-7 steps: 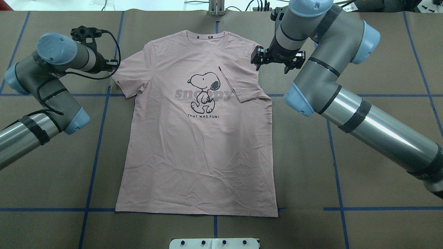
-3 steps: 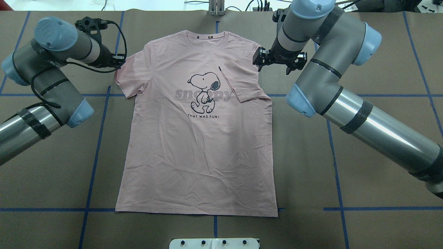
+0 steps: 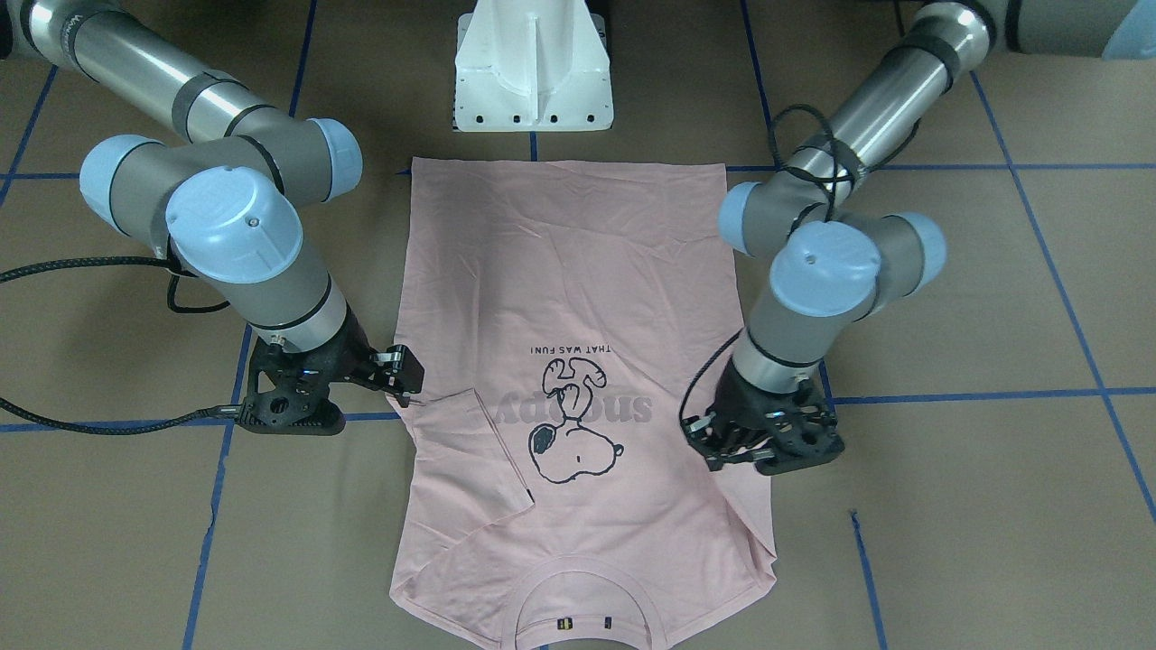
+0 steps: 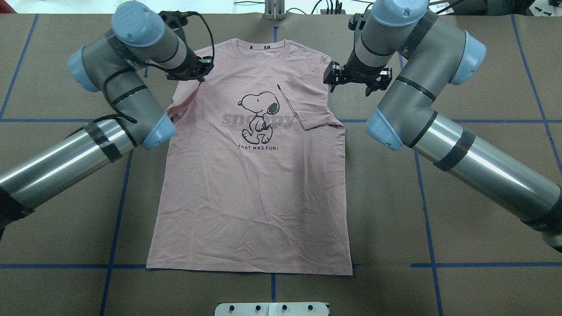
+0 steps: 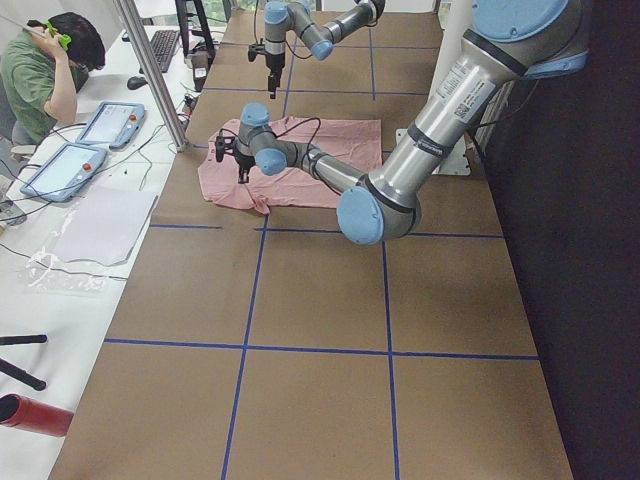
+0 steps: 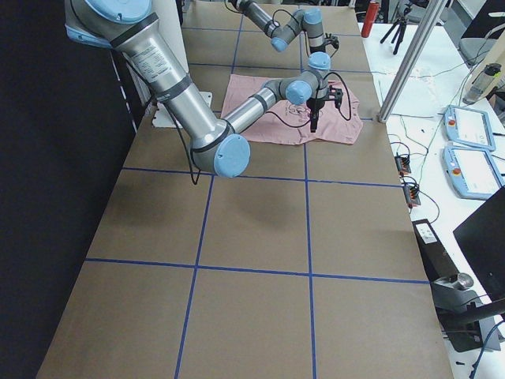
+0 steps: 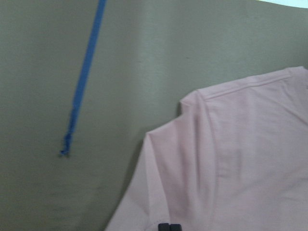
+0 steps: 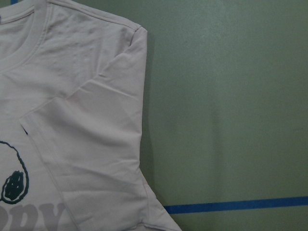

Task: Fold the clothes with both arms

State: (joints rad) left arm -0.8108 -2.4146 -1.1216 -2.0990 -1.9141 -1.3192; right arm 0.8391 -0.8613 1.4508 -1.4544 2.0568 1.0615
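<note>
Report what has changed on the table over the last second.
The left gripper swung inward from beside the pale pink T-shirt to over its shoulder. It appears shut on the left-side sleeve, which it dragged inward and which now lies bunched. The open right gripper barely moved beside the already folded right-side sleeve. The shirt's body stayed flat.

I'm looking down on the T-shirt (image 4: 254, 197) lying print-up on the brown table (image 4: 474, 210). My left gripper (image 4: 195, 72) is hanging over the shoulder on my left, with that sleeve (image 4: 180, 107) lying bunched inward. My right gripper (image 4: 353, 83) is hovering, fingers spread, just beside the other shoulder, whose sleeve (image 4: 309, 105) is lying folded across the chest.
</note>
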